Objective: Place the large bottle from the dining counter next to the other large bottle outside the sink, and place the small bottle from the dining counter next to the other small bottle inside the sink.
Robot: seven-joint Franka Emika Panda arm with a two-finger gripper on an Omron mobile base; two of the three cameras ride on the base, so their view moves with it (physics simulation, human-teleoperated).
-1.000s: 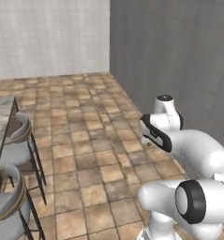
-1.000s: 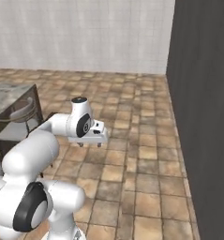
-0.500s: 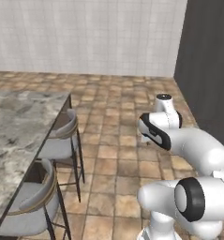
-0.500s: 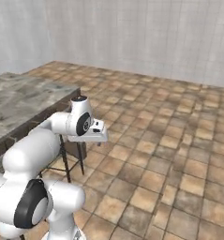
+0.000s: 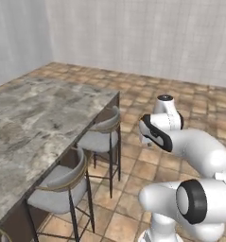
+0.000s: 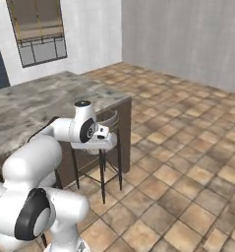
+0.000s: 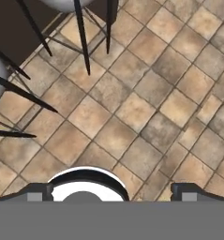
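Hand (image 7: 111, 191) fingers spread apart, empty | dining counter (image 5: 34, 123) cut off at left | stool (image 5: 62, 186) legs partly hidden

A broad dining bench (image 5: 34, 118) with a grey marbled stone top on a dark brown base stands at left.

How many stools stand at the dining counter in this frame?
2 clearly. One stool sits near the corner of the dining counter; a second stool is nearer the camera on the same side. A rounded edge at the bottom left may be a third, mostly cut off.
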